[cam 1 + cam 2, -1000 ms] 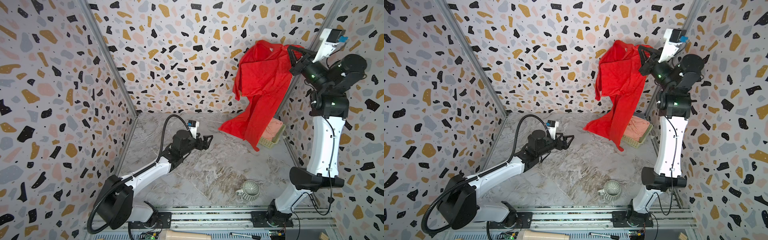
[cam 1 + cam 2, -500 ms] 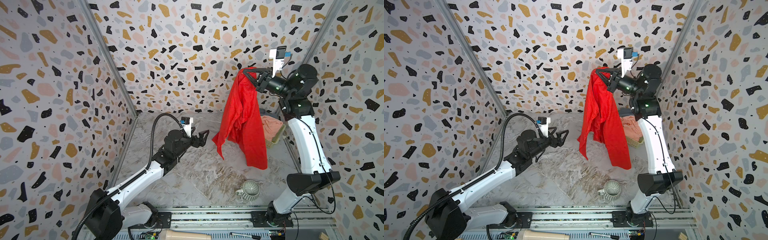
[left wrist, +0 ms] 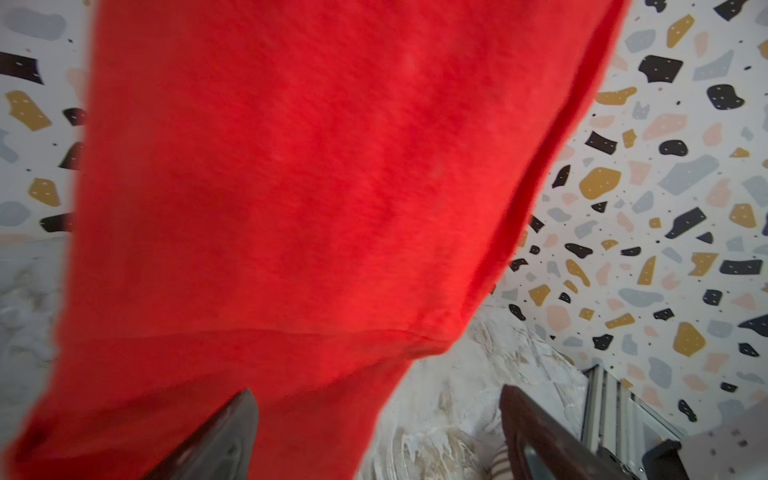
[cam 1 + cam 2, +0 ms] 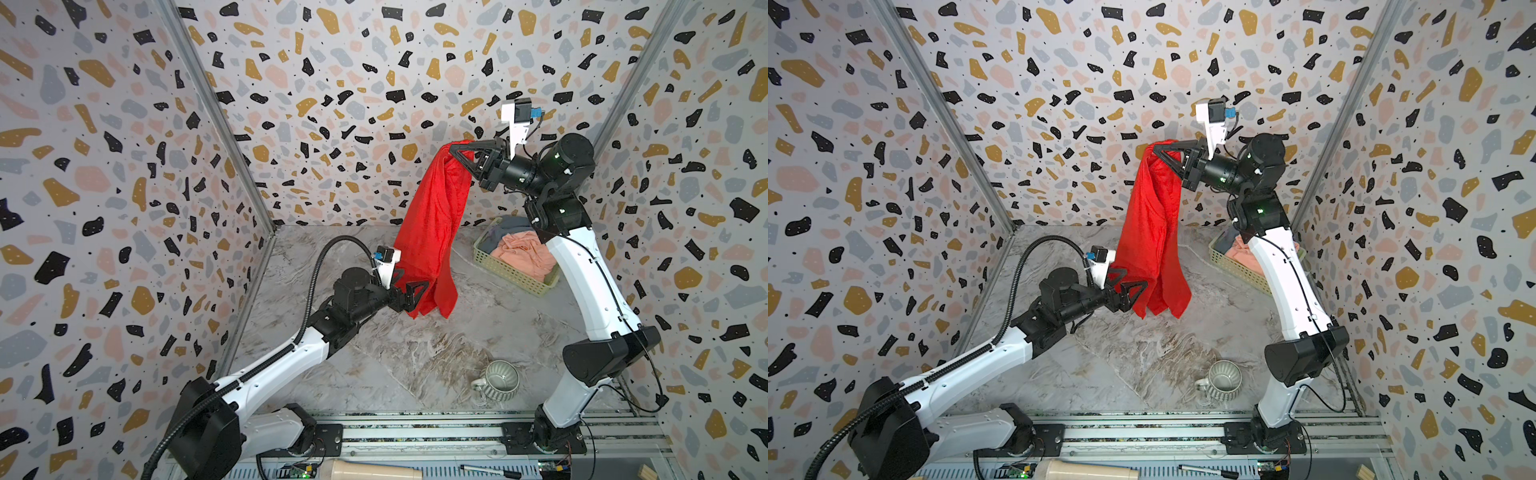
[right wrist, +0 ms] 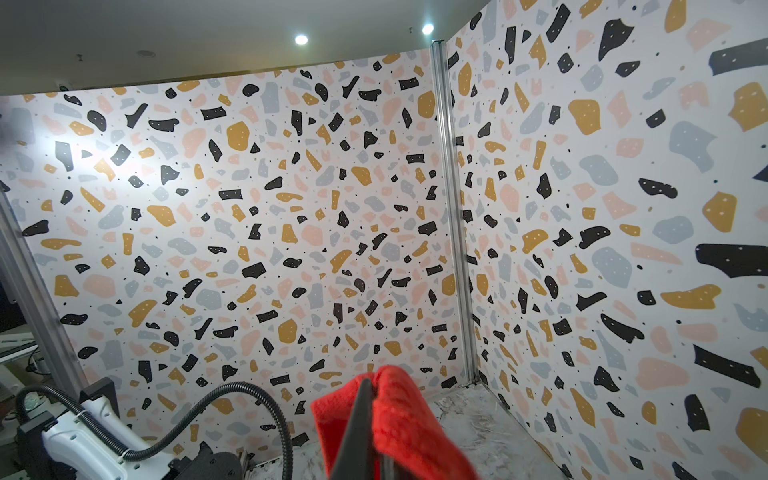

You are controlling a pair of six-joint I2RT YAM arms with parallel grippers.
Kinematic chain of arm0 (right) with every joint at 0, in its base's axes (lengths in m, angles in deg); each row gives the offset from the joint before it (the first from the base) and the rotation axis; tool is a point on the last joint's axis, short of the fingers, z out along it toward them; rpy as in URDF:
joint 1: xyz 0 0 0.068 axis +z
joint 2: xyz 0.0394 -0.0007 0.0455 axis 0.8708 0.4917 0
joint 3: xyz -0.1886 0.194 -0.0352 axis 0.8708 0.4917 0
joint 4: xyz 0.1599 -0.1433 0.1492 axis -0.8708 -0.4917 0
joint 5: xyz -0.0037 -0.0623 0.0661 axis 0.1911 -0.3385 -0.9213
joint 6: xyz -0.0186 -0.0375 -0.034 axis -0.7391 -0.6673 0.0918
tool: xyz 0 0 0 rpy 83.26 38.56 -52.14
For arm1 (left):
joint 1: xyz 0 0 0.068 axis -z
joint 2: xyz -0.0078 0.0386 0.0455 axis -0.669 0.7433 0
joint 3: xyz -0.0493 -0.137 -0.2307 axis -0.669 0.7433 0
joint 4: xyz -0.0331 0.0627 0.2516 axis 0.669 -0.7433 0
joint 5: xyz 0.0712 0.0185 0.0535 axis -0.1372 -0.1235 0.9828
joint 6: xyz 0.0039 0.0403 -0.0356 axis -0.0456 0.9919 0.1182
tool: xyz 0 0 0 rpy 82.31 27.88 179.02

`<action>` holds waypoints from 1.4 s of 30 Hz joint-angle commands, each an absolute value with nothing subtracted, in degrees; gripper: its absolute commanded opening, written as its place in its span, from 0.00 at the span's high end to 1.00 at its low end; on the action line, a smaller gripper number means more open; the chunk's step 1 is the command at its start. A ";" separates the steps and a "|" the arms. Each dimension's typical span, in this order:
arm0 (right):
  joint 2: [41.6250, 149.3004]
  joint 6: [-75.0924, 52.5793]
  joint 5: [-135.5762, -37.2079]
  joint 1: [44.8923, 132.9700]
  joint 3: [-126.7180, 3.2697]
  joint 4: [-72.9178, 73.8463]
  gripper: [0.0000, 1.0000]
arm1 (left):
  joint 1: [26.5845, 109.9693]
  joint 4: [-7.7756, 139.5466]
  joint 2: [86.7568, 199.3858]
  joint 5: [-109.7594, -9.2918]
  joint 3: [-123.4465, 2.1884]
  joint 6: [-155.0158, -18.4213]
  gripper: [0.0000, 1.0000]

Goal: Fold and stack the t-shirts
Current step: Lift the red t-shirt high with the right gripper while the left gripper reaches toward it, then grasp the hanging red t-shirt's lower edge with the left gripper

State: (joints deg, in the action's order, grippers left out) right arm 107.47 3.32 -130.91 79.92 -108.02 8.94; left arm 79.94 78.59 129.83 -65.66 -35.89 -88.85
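Basket (image 4: 507,270): pink shirt (image 4: 523,254), grey-blue shirt (image 4: 510,226) inside. R gripper (image 4: 455,148) clamped on red shirt (image 4: 428,232). L gripper (image 4: 409,285) wide open.

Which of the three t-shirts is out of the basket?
The red t-shirt: it hangs from the shut right gripper, while the salmon-pink t-shirt and the grey-blue t-shirt lie in the basket.

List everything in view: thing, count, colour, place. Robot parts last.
red t-shirt: 1, bright red, hanging from the right gripper over the table
salmon-pink t-shirt: 1, salmon-pink, crumpled in the basket
grey-blue t-shirt: 1, grey-blue, in the basket
basket: 1, pale green, table's back right
mug: 1, grey-green, table's front right
marker pen: 1, black, front rail
beige cylinder: 1, beige, front rail
table: 1, grey marble
left gripper: 1, black, open, by the red t-shirt's lower edge
right gripper: 1, black, shut on the red t-shirt's top
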 commanded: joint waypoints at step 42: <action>102.56 -7.58 -115.79 71.50 -105.63 21.21 1.00 | 87.07 80.22 119.21 -57.08 -47.80 -89.00 1.00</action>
